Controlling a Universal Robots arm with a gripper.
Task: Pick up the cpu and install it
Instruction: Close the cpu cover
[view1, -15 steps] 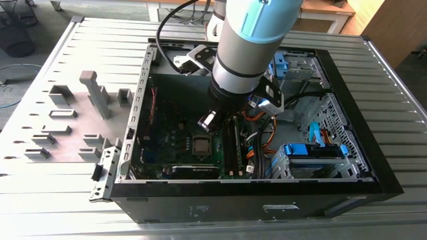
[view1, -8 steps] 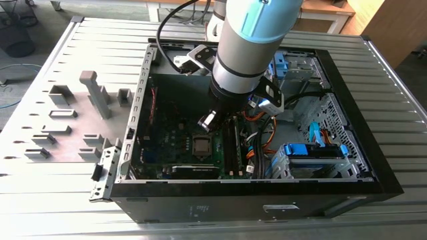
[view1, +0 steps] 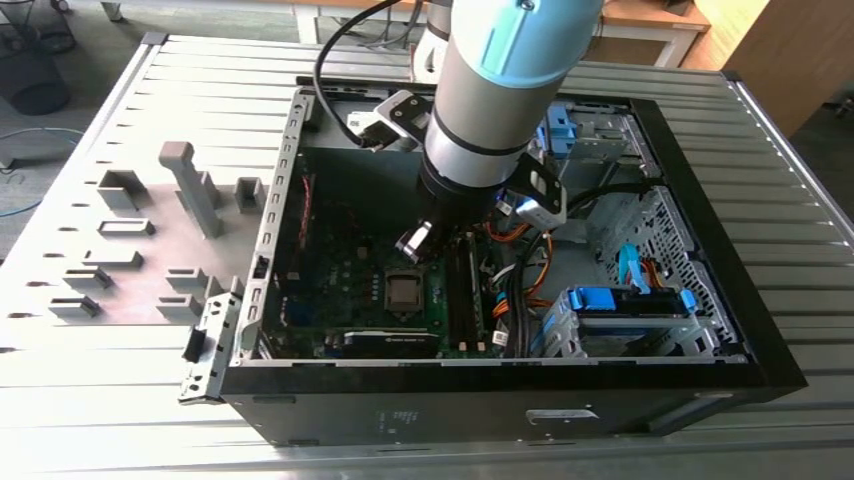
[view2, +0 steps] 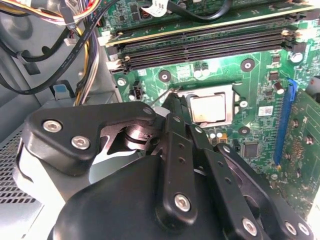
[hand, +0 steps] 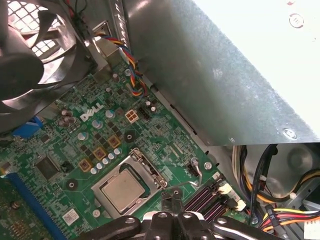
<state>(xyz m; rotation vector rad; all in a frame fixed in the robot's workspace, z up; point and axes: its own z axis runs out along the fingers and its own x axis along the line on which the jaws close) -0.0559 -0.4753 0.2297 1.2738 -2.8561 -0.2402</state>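
Metal bench (view1: 120, 400): one slatted surface carrying one open computer case (view1: 747, 330).
Arm (view1: 501, 80): one, reaching down into the case over the motherboard (view1: 340, 300).
Grey holder blocks (view1: 120, 228): several, on the bench at the exterior view's left of the case.
Memory slots (view2: 200, 47): four, beside the socket.
Socket frame (hand: 145, 167): one, open around the chip.
Cpu (hand: 122, 190): one, seated flat in the socket.
Gripper (hand: 171, 202): fingers closed together, holding nothing, just beside the socket.
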